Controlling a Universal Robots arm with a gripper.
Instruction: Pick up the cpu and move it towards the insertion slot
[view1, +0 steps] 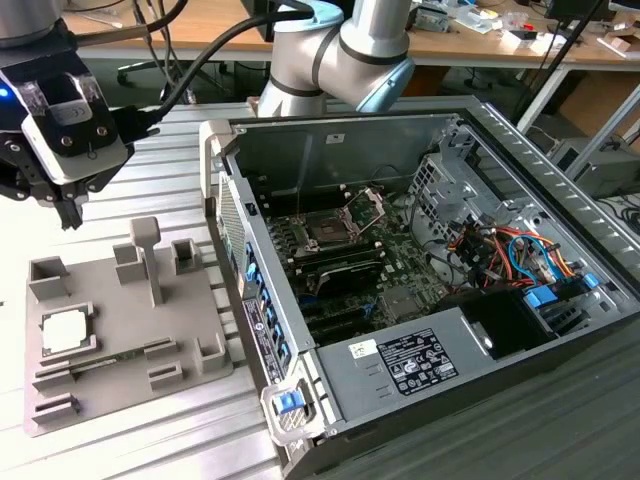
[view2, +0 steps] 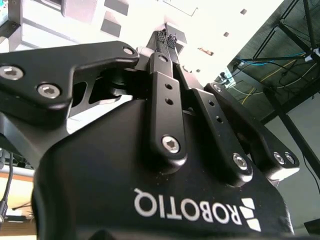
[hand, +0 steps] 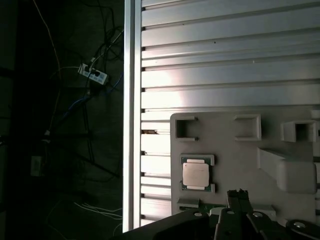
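Off the fixture plate's (view1: 130, 345) far edge: your gripper (view1: 70, 212), clenched on nothing.
You have the cpu (view1: 64, 331) seated near the plate's edge at the exterior view's left, below the fingertips and well apart from them.

We saw open air above the cpu (view1: 62, 331) on the fixture plate (view1: 120, 310); a tall post (view1: 150, 262) stood near, and the case wall (view1: 235, 240) rose between that plate and the insertion slot (view1: 327, 232)
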